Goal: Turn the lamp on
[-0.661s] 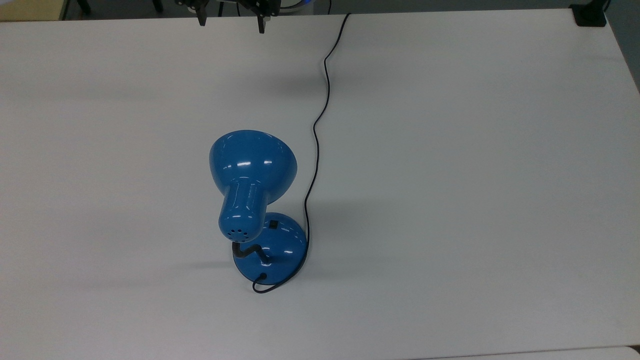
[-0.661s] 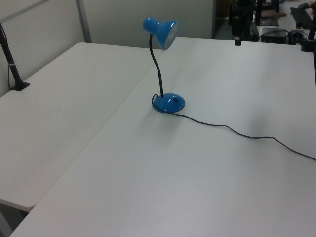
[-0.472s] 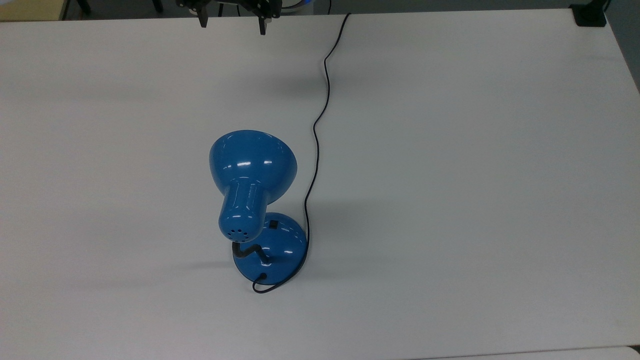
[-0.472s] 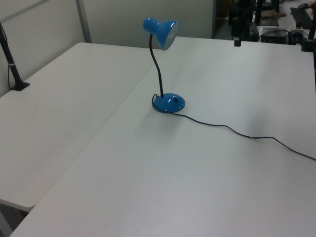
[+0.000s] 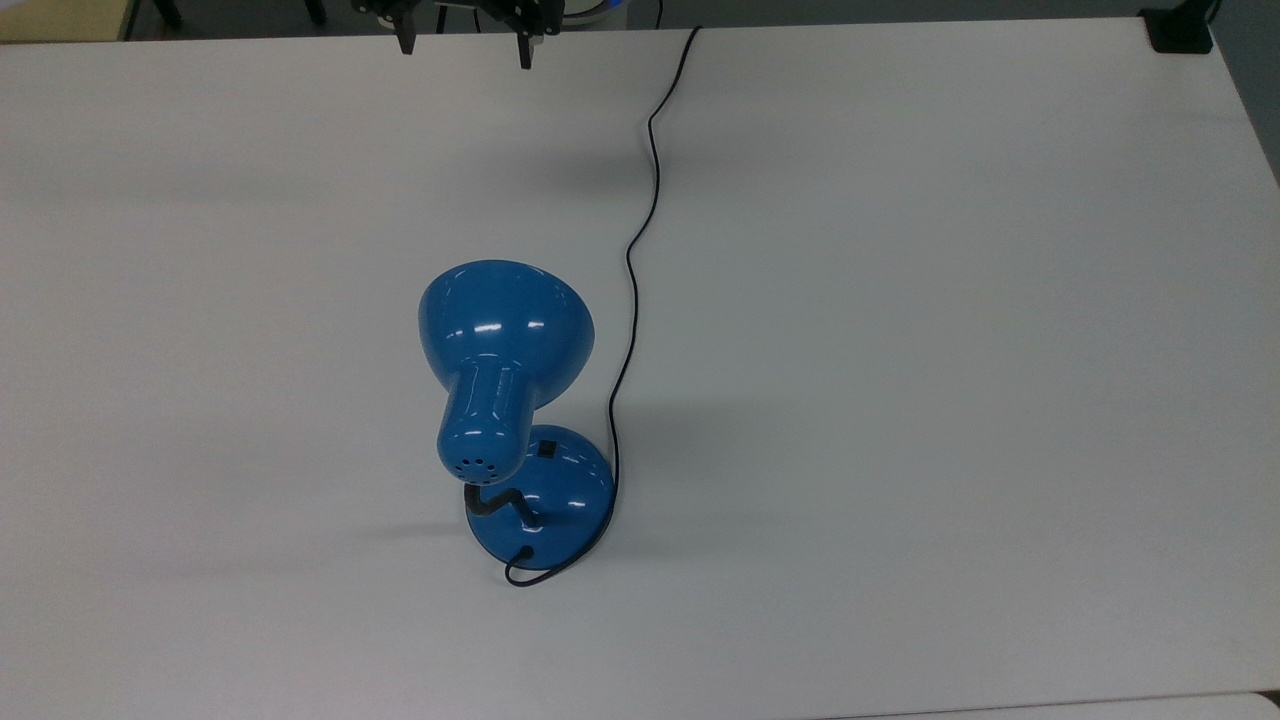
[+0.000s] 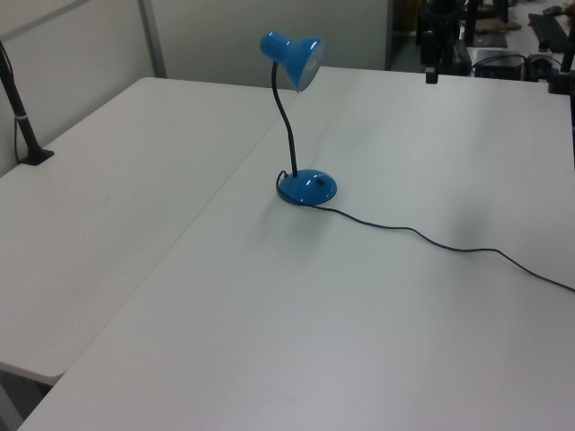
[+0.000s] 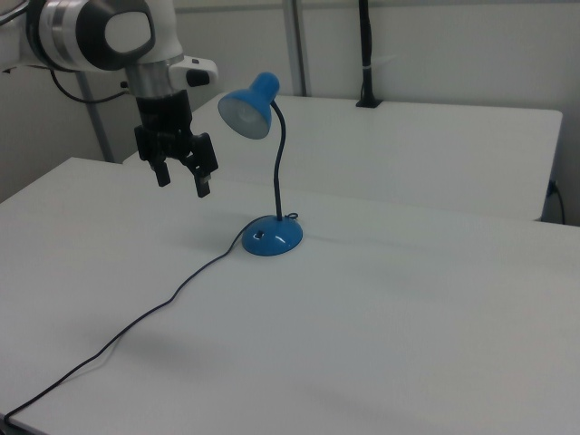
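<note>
The lamp [image 5: 505, 345] is glossy blue with a bell shade, a bent black gooseneck and a round base [image 5: 560, 495]; a small black switch [image 5: 546, 449] sits on that base. It stands mid-table, with its shade [image 6: 295, 56] unlit. Its thin black cord [image 5: 632, 240] runs from the base to the table's far edge. In the right view the lamp [image 7: 270, 237] stands right of my gripper [image 7: 184, 182]. The gripper [image 5: 462, 55] hangs open and empty at the top view's upper edge, well above the table and far from the lamp.
The lamp stands on a white table [image 5: 900, 350], with a second white table [image 6: 108, 206] butted against it at the left view's left. A black clamp post [image 6: 22, 126] stands on that second table. Dark equipment [image 6: 503, 36] lies beyond the far edge.
</note>
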You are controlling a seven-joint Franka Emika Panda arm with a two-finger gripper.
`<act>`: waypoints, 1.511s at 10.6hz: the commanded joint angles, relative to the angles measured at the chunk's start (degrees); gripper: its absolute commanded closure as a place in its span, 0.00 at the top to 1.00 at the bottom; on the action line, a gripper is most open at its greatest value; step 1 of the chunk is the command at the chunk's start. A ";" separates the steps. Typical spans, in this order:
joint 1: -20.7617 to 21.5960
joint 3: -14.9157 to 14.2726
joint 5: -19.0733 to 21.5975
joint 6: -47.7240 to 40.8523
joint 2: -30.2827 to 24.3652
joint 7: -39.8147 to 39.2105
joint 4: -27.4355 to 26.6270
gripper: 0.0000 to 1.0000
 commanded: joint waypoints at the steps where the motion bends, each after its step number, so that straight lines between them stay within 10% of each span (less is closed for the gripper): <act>1: 0.20 -0.06 -0.25 -0.83 0.60 1.11 1.22 1.00; 4: 0.47 0.20 -0.95 3.21 3.22 -0.02 1.22 1.00; 5: 0.38 0.29 -0.43 6.61 4.11 -0.20 1.14 0.82; 7: 1.86 0.38 -0.08 13.04 7.61 -1.08 1.05 0.00; 16: 3.80 0.38 1.51 50.38 25.19 -0.56 -1.06 0.00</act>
